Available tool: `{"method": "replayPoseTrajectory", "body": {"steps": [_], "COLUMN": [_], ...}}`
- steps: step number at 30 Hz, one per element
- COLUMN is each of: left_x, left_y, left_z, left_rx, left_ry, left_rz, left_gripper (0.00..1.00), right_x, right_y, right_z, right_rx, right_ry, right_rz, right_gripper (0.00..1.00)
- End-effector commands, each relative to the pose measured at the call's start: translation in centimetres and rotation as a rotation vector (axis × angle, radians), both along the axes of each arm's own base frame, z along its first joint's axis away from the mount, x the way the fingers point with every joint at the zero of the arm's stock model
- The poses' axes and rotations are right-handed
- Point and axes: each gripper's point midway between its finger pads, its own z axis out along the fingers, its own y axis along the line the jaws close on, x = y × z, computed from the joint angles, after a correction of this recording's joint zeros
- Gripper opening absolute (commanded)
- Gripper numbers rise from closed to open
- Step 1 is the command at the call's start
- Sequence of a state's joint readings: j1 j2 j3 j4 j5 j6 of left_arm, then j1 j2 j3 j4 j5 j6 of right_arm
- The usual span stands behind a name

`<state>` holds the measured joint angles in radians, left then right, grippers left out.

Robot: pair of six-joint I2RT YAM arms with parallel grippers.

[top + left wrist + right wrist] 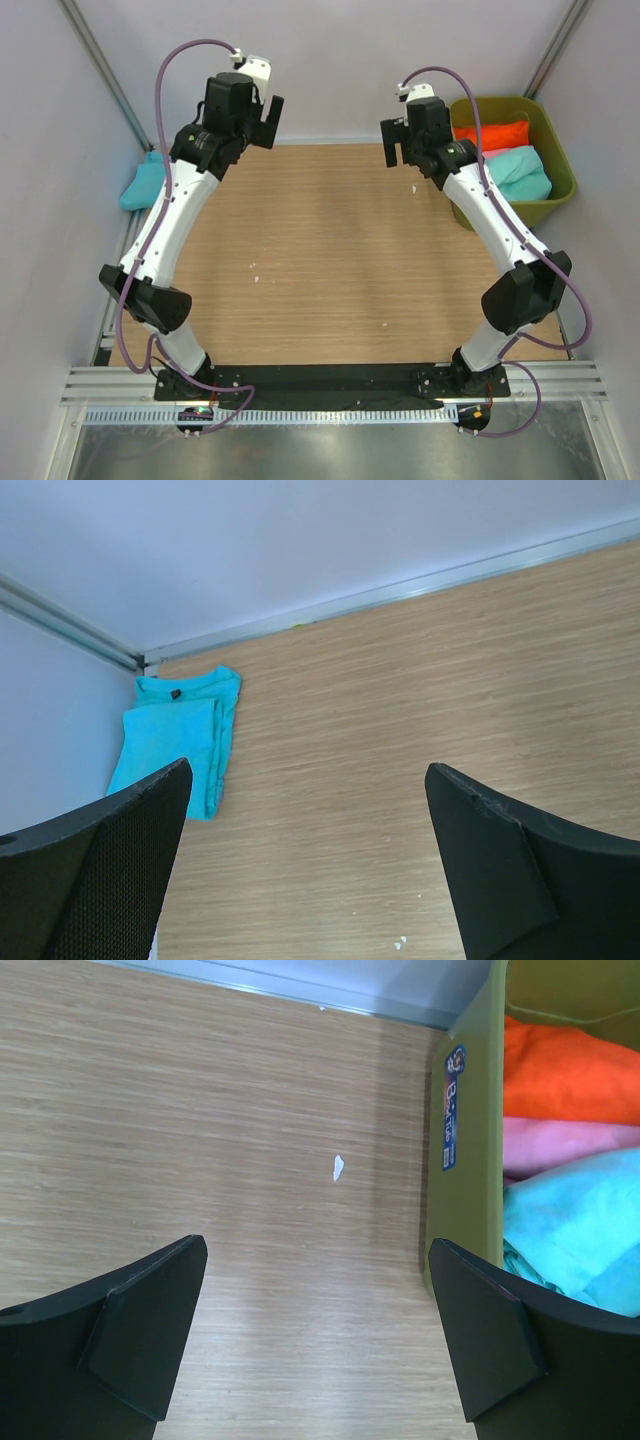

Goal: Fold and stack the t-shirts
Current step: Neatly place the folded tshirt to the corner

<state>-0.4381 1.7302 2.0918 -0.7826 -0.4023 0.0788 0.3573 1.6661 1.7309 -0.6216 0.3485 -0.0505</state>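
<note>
A folded turquoise-blue t-shirt [143,183] lies at the table's far left edge; it also shows in the left wrist view [180,740]. The orange-red t-shirt [492,134], a strip of the pink t-shirt [570,1142] and the mint-green t-shirt [520,172] lie in the olive-green bin [556,150] at the far right. My left gripper [262,118] is open and empty, raised above the far left of the table. My right gripper [395,142] is open and empty, raised just left of the bin.
The bin wall [465,1140] with a blue label stands close to my right gripper's right finger. Grey walls close the table at the back and sides. A few white specks [338,1168] lie on the wooden tabletop [330,260].
</note>
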Motion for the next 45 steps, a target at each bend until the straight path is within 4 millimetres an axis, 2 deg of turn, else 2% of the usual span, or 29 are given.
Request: {"method": "replayPoseTrajectory", "body": {"steps": [1,5,45], "left_x": [0.5,0.1,0.5], "left_y": [1.0,0.3,0.4], "left_z": [2.4,1.9,1.5], "left_rx": [-0.015,-0.033,-0.014], "left_ry": [-0.084,-0.057,-0.052], "left_rz": [0.053,0.016,0.021], "left_gripper": [1.00,1.00,1.00], "right_x": [0.8,0.8,0.8], "right_y": [0.9,0.8,1.3], "right_z": [2.9,2.6,1.7], "right_rx": [0.055,0.053,0.050], "right_ry": [-0.072,-0.067,-0.040], "right_rz": [0.004,0.003,0.032], "right_gripper": [1.00,1.00,1.00]}}
